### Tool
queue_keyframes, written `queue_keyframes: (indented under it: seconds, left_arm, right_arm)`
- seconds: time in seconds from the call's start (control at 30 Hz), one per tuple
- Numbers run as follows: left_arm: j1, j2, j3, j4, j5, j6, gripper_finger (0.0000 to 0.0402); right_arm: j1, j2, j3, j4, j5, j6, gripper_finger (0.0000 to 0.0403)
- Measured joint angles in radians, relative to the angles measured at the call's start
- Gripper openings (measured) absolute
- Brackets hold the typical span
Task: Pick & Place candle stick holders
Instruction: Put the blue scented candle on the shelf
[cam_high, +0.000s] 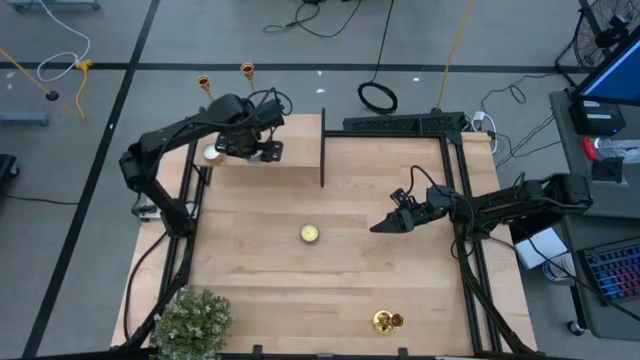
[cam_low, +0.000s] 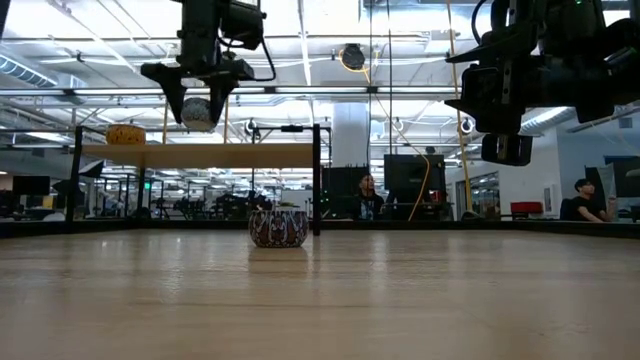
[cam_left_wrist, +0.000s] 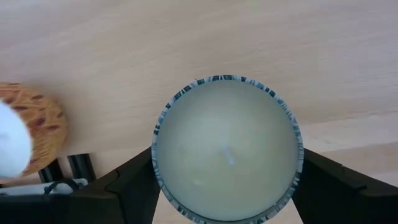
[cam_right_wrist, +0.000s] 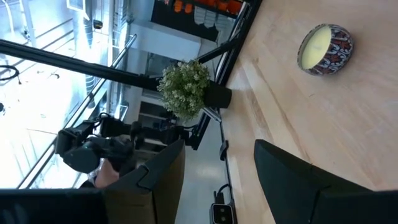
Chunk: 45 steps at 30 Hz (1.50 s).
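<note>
Only the left wrist view shows the left gripper (cam_left_wrist: 227, 186) clasping a pale tealight (cam_left_wrist: 227, 148).

Overhead and table-level cameras share the patterned candle (cam_high: 310, 233); wrist cameras sit close.

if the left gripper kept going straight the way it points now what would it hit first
Probably the raised wooden shelf. The left gripper points straight down at it, shut on a candle in a patterned tin, so the tin's underside would likely touch the wood first. How far above the shelf it hangs is unclear.
</note>
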Motion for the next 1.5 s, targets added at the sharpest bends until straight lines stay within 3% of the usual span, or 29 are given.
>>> queue_keyframes:
  seconds: [0.13,0.33,0.53,0.7,0.87,1.03,1.2,1.37,1.5]
  left_arm:
    - [-0.013,0.037,0.0,0.019,-0.002,0.006,0.0291]
    - [-0.017,0.052,0.0,0.029,-0.016,0.002,0.0325]
    - [-0.004,0.052,0.0,0.028,-0.03,0.005,0.0289]
    - [0.0,0.052,0.0,0.027,-0.035,0.007,0.0291]
    - [0.003,0.052,0.0,0.005,-0.045,0.006,0.0319]
    - [0.003,0.052,0.0,0.001,-0.063,0.006,0.0289]
    - [0.009,0.052,0.0,0.0,-0.072,0.003,0.0289]
    - [0.009,0.052,0.0,0.0,-0.071,-0.003,0.0315]
    - [0.009,0.052,0.0,0.0,-0.068,-0.005,0.0299]
  right_arm:
    - [0.0,0.0,0.0,0.0,0.0,0.0,0.0192]
    - [0.0,0.0,0.0,0.0,-0.002,0.0,0.0192]
    - [0.0,0.0,0.0,0.0,-0.003,-0.004,0.0192]
    - [0.0,0.0,0.0,0.0,-0.002,-0.007,0.0192]
    - [0.0,0.0,0.0,0.0,-0.002,-0.007,0.0192]
    - [0.0,0.0,0.0,0.0,-0.002,-0.011,0.0192]
    - [0.007,0.0,0.0,0.0,-0.001,-0.016,0.0192]
    - [0.022,0.0,0.0,0.0,0.0,-0.018,0.0192]
    - [0.024,0.0,0.0,0.0,0.0,-0.018,0.0192]
